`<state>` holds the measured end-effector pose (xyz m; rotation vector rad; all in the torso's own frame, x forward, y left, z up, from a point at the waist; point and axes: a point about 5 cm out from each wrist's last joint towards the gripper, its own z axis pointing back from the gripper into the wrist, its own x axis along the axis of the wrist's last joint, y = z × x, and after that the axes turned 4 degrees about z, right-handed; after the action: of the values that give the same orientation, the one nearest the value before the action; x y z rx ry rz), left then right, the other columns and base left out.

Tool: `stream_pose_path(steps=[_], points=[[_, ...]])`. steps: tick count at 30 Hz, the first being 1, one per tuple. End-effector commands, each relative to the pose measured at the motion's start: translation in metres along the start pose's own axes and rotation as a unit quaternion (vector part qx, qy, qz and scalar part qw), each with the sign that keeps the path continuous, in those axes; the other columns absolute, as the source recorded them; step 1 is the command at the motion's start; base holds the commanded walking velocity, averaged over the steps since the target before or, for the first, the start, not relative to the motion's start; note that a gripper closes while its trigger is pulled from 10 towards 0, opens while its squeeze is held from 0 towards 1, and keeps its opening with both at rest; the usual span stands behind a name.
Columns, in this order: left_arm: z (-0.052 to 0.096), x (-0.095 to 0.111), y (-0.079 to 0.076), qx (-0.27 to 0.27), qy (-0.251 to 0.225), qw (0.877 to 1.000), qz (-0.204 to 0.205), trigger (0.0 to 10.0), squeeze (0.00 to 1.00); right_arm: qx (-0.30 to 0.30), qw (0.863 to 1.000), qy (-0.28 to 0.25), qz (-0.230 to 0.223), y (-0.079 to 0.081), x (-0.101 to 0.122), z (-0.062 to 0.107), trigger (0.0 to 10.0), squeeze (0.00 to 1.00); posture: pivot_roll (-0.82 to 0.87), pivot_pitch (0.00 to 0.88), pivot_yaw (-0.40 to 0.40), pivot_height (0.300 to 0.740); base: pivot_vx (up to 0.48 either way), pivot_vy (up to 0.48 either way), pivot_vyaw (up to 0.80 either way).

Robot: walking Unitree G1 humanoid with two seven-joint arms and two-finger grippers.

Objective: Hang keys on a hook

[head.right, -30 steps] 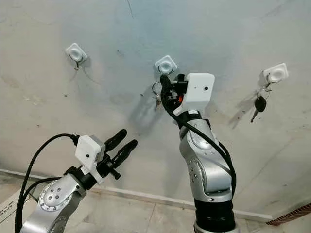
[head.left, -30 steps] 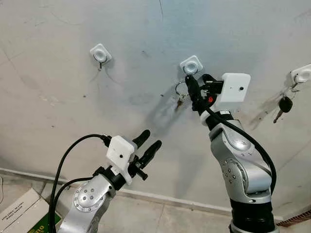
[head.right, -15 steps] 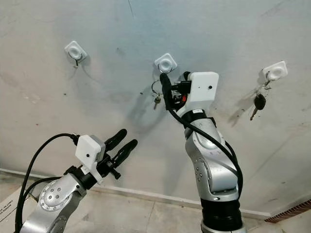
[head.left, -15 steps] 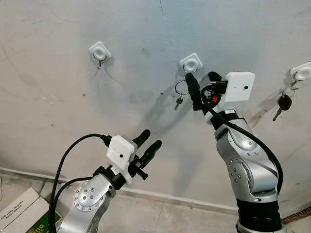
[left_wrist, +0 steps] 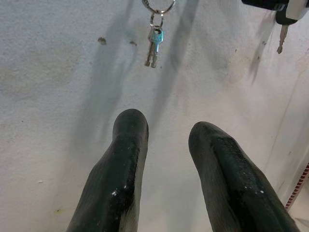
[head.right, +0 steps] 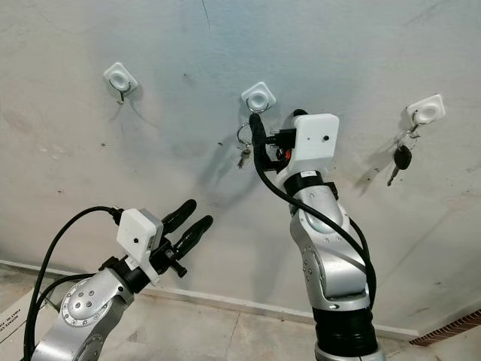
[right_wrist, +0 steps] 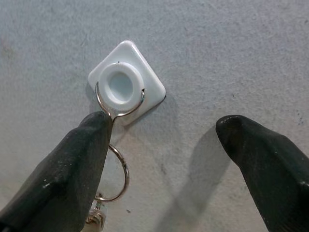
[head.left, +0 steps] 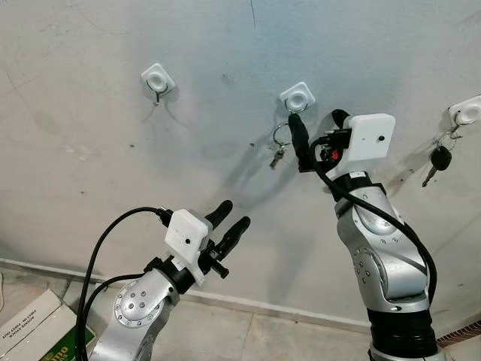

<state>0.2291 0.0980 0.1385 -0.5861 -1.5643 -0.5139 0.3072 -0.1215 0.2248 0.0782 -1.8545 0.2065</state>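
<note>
Head eyes face wall [head.left: 225, 90]; wrist cameras closer.

The print on the cardboard box [head.left: 30, 331] by the floor is too small to read.

Two silver arms with rounded, screw-studded joint housings — the right arm [head.left: 383, 256] ends below in a black ribbed collar. Each wrist wears a white boxy camera block. Black cables loop off both. Left claw [head.left: 228, 223] and right claw [head.left: 319, 131] — long black rubbery fingers [left_wrist: 123, 159].
</note>
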Motion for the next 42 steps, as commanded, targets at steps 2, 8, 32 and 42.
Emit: stream_pose_path(steps=[2,8,32,42], points=[[-0.001,-0.002,0.001,0.003,0.007,1.000,-0.002,10.0,0.00,-0.038,0.998,0.039,0.031,-0.017,-0.017,0.003,10.0,1.00,-0.02,0.075,-0.001,0.740,0.000,0.000,0.00],[-0.001,-0.002,0.001,0.003,0.007,1.000,-0.003,10.0,0.00,-0.019,0.998,0.053,0.041,-0.014,-0.025,0.004,10.0,0.72,-0.02,0.077,-0.001,0.740,0.000,0.000,0.00],[-0.002,-0.002,0.000,0.005,0.005,1.000,-0.005,10.0,0.00,0.017,0.996,0.075,0.050,-0.010,-0.040,0.025,10.0,0.00,-0.03,0.078,-0.002,0.740,0.000,0.000,0.00],[-0.003,-0.002,0.001,0.015,0.003,1.000,-0.011,10.0,0.00,0.022,0.998,0.051,0.043,-0.008,-0.030,0.027,10.0,0.00,-0.04,0.077,-0.002,0.740,0.000,0.000,0.00]])
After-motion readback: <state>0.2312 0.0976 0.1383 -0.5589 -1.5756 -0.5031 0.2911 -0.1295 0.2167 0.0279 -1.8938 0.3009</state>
